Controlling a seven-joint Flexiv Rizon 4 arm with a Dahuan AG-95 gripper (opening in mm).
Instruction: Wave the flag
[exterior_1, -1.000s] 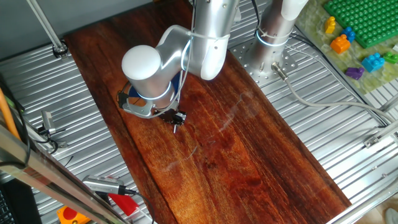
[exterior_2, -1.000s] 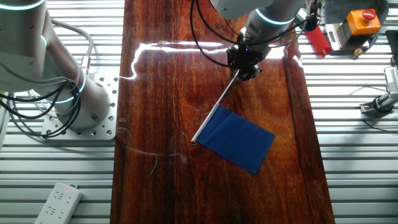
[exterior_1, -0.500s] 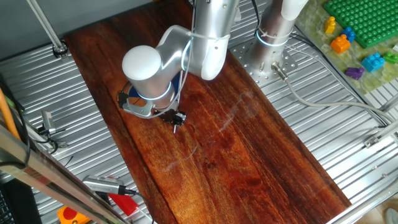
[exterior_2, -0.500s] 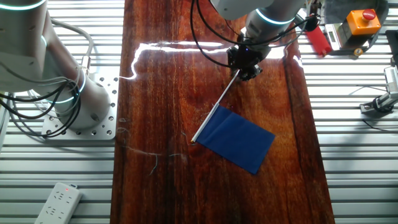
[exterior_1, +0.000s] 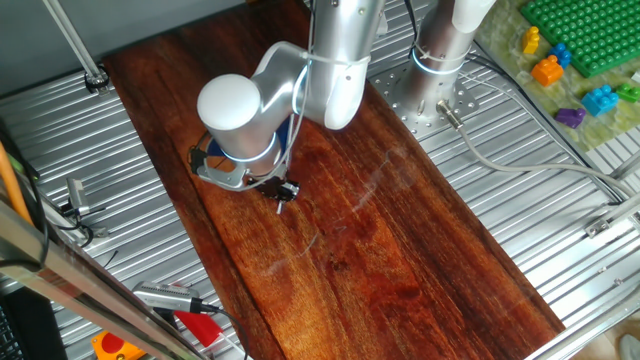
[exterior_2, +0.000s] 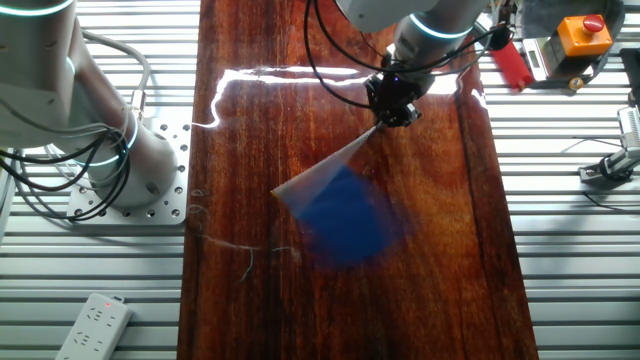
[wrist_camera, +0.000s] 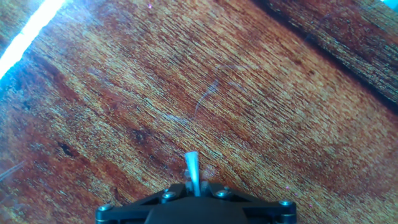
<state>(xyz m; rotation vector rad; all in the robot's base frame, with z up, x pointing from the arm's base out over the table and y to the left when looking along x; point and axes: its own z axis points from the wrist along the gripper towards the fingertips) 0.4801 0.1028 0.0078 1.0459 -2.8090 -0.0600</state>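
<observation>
The flag (exterior_2: 345, 215) is a dark blue cloth on a thin white stick. In the other fixed view it is a motion-blurred blue smear over the wooden board (exterior_2: 250, 130), its stick fanned out from my gripper (exterior_2: 391, 112). My gripper is shut on the stick's end. In the hand view the stick's short white tip (wrist_camera: 192, 172) pokes out between my closed jaws (wrist_camera: 194, 190) just above the board. In one fixed view my gripper (exterior_1: 283, 192) hangs under the arm's wrist and the cloth is hidden behind the arm.
A second arm's base (exterior_2: 130, 160) stands left of the board. A power strip (exterior_2: 93, 325) lies at the front left. A red and orange button box (exterior_2: 575, 35) sits at the far right. Toy bricks (exterior_1: 565, 60) lie beside a green plate.
The flag was still and sharp in the earlier frames; now it is blurred and has swung left, toward the second arm's base. My gripper has stayed almost in place.
</observation>
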